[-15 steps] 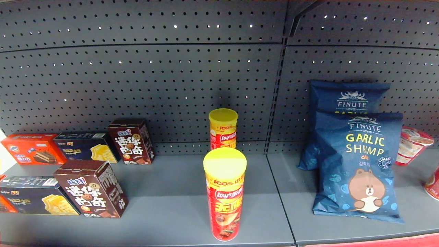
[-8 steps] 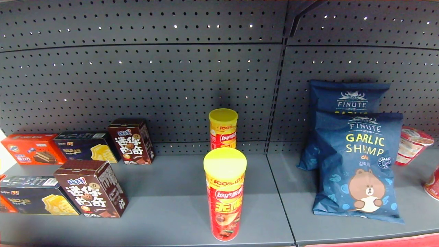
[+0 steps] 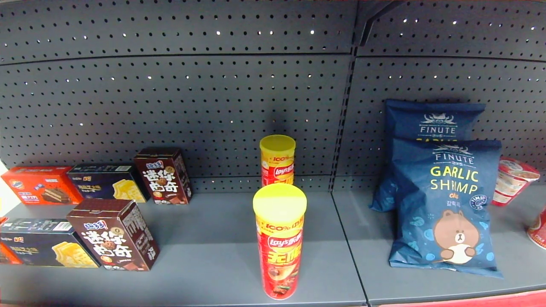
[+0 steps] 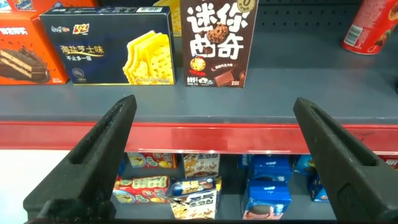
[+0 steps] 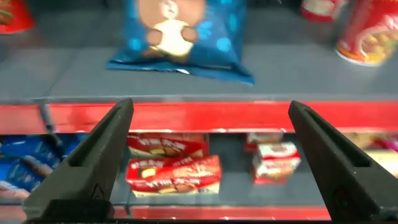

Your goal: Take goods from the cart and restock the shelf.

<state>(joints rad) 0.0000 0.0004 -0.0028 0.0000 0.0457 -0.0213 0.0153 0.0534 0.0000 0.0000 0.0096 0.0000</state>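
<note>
Red chip can (image 3: 279,243) with yellow lid is standing upright on the grey shelf (image 3: 204,256), long axis vertical, lid pointing up, at 6 o'clock from a second can (image 3: 277,160). I'm seeing left gripper (image 4: 214,102) and right gripper (image 5: 210,104) hanging released, empty.

Matt grey metal shelf (image 3: 204,251); glossy blue chip bag (image 3: 445,204); cardboard boxes (image 3: 113,234).

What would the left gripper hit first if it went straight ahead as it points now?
The left gripper would likely meet the shelf's red front edge, the brown box just behind; depth is unclear.
</note>
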